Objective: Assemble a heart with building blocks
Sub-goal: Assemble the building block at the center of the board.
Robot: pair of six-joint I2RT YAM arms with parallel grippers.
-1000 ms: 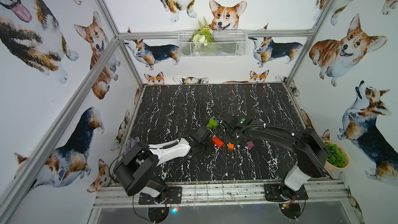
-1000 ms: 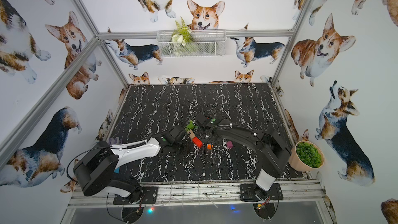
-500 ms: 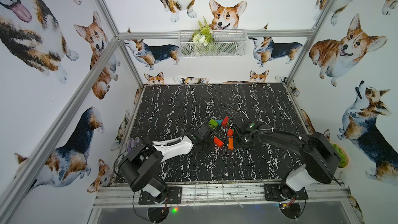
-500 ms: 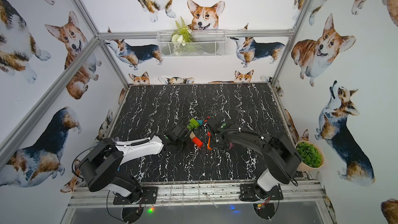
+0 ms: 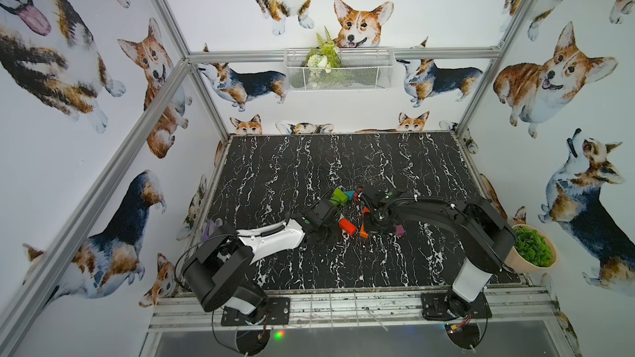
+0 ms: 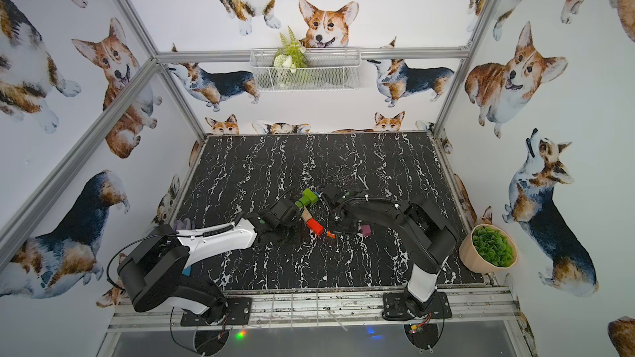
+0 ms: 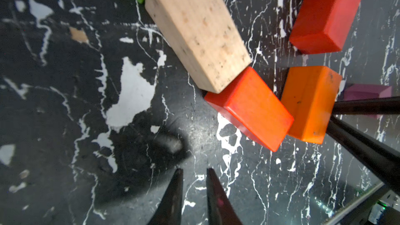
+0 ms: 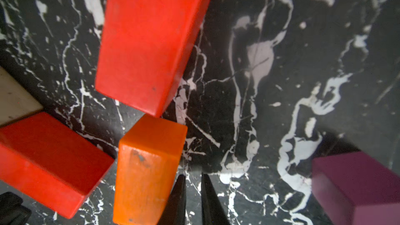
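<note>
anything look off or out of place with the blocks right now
The purple cube sits alone, apart from the rest. The orange block lies askew, corner-on to the red block rather than end to end.

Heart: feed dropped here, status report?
Left pincer empty. Right pincer shut beside orange block. Blocks form no closed shape; purple cube apart. Nothing blocking.

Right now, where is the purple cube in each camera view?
In a top view: purple cube just right of the orange block.
In a top view: same place.
Left wrist: cube just beyond the orange block.
Right wrist: cube across a gap from it.
Shared landmark: the orange block.
</note>
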